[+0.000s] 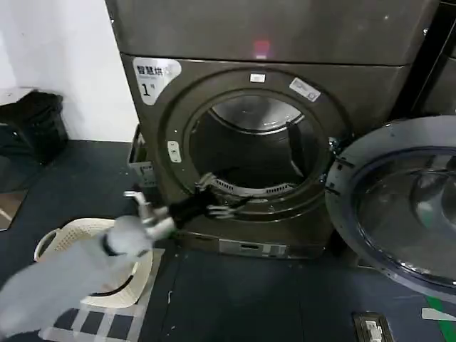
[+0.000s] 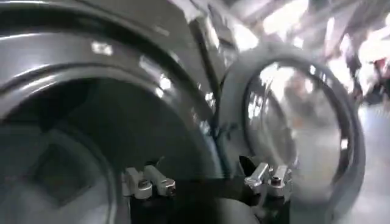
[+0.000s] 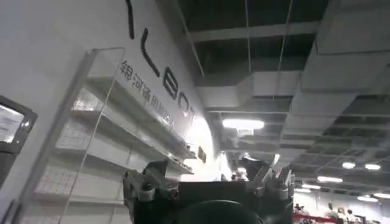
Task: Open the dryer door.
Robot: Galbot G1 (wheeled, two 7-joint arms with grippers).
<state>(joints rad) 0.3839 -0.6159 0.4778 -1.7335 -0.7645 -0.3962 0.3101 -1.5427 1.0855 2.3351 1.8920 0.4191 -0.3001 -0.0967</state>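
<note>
Dryer door (image 1: pixel 402 203) open; laundry basket (image 1: pixel 78 235) beside dryer (image 1: pixel 285 92).

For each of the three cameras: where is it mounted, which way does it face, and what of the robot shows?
Head view: from the head, forward and down at the dryer, its dryer door swung open; left gripper at the drum opening.
Left wrist view: from the left wrist, into the drum; left gripper's fingers spread.
Right wrist view: from the right wrist, up at ceiling and shelves; right gripper.
Head and left wrist views share the door.

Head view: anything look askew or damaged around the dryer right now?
Nothing stands out. The chrome-ringed round dryer door hangs wide open beside the bronze-grey dryer; the left end effector, fingers open, sits at the drum opening's lower rim.
</note>
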